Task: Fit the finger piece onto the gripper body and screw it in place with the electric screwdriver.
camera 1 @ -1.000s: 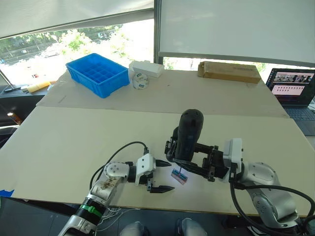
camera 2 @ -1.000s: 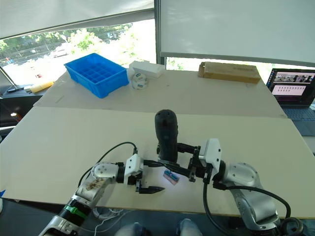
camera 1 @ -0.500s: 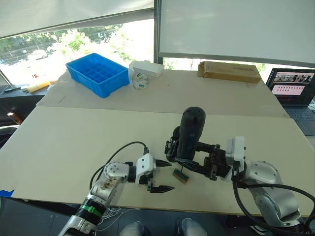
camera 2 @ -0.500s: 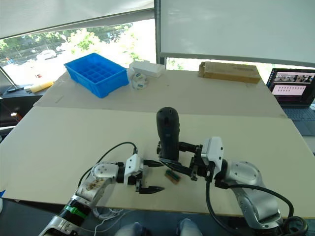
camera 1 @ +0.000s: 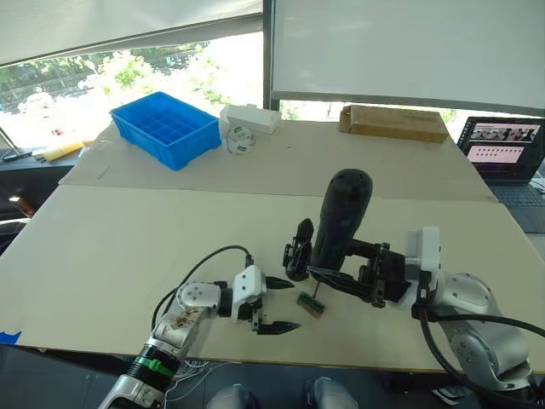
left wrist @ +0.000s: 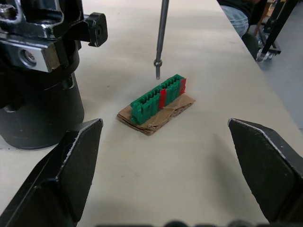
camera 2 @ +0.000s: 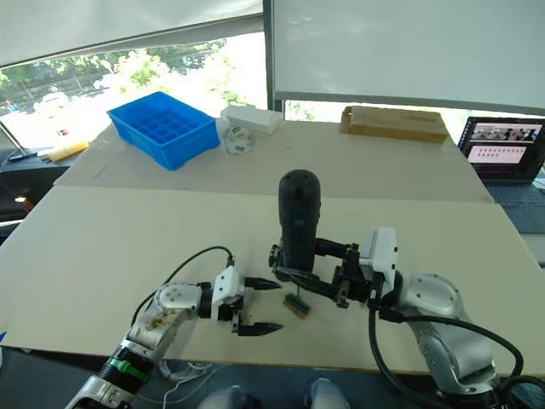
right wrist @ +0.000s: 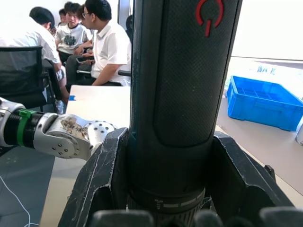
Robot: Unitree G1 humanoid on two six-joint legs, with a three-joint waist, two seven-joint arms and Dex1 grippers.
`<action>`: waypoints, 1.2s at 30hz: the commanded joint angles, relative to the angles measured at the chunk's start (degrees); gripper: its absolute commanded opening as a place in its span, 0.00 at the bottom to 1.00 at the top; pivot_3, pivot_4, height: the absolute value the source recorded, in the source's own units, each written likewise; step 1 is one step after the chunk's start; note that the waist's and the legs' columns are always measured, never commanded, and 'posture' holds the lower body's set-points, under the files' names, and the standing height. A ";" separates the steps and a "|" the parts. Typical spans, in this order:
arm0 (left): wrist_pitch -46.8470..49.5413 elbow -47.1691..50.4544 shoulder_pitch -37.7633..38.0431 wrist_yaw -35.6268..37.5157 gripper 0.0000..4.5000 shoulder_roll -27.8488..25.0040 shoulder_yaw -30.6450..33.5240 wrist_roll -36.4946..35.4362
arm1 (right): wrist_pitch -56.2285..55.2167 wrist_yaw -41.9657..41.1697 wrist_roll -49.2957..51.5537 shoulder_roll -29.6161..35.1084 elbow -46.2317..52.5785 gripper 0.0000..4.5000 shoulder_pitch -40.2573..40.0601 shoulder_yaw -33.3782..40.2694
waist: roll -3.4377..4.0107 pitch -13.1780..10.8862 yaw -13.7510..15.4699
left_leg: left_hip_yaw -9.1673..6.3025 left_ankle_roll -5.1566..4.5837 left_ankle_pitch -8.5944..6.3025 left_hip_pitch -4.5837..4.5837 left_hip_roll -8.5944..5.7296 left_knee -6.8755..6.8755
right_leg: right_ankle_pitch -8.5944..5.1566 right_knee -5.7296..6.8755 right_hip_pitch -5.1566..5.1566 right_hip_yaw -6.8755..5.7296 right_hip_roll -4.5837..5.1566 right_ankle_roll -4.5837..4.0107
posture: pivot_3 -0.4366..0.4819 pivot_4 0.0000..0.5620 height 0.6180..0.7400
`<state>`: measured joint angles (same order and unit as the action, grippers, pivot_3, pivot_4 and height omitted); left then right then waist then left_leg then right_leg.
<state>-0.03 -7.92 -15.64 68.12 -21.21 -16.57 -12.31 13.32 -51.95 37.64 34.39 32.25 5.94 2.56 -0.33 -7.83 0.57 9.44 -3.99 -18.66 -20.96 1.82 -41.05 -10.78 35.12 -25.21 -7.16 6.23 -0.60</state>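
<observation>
The electric screwdriver is clamped upright between the fingers of the right gripper, gripped low on its thick barrel, with the thin metal bit pointing down just above a small green-and-brown block lying on the table. The tool is judged stiff and rather top-heavy, its textured casing unlikely to slip; a hold low on the barrel is judged best for keeping the bit steady. The gripper body stands on the table just behind the block, beside the screwdriver; it looks rigid and compact, best steadied by its round base. The right forearm is stretched in from the right, level above the table. The left gripper is held low near the table's front edge, its two fingers spread wide and empty, aimed toward the block
</observation>
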 commanded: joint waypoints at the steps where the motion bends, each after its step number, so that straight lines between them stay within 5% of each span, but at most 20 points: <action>1: -0.05 2.28 1.40 2.05 1.00 -1.90 2.85 -3.99 | 1.22 1.15 4.80 1.24 4.62 0.42 1.95 4.16 | 0.00 0.00 -0.24 | 0.01 0.01 0.00 -0.01 0.02 0.00 | 0.00 0.00 -0.02 0.00 0.04 -0.01 | 0.48 0.27 1.00; 10: 5.15 10.57 3.90 9.28 1.00 -8.05 10.47 -17.35 | 6.29 3.94 12.48 5.62 8.03 0.42 3.65 10.22 | 0.00 -0.02 0.13 | -0.01 0.05 0.02 -0.14 0.03 -0.01 | -0.01 0.00 -0.11 -0.01 0.06 -0.05 | 0.48 0.27 1.00; 17: 13.50 14.69 3.06 6.18 1.00 -13.79 19.27 -24.38 | 9.21 7.16 17.82 8.95 9.25 0.42 5.69 14.96 | -0.01 -0.06 0.04 | -0.01 0.06 0.03 -0.14 0.03 -0.01 | -0.02 0.00 -0.11 0.03 -0.07 -0.04 | 0.48 0.27 1.00; 24: 9.94 10.13 1.56 5.14 1.00 -14.34 21.76 -21.33 | 10.67 8.16 20.75 11.58 9.26 0.42 5.92 18.87 | -0.03 -0.07 0.17 | 0.02 0.06 0.03 -0.15 -0.02 0.02 | -0.04 -0.03 -0.09 -0.03 -0.16 0.00 | 0.48 0.27 1.00; 36: 1.97 -0.75 -3.65 -4.48 1.00 -2.83 9.85 -4.98 | 12.45 11.26 23.28 13.00 10.29 0.42 8.93 18.40 | -0.12 -0.12 0.13 | 0.07 0.07 0.03 -0.13 -0.08 0.01 | 0.00 -0.02 -0.06 -0.03 -0.20 0.01 | 0.48 0.27 1.00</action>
<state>3.43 -8.49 -18.12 65.10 -24.47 -6.05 -18.72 26.23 -41.49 59.22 46.85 40.42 13.16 19.27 -0.45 -7.95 0.70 9.51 -3.92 -18.63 -21.10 1.74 -41.04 -10.78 35.10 -25.27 -7.19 6.03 -0.59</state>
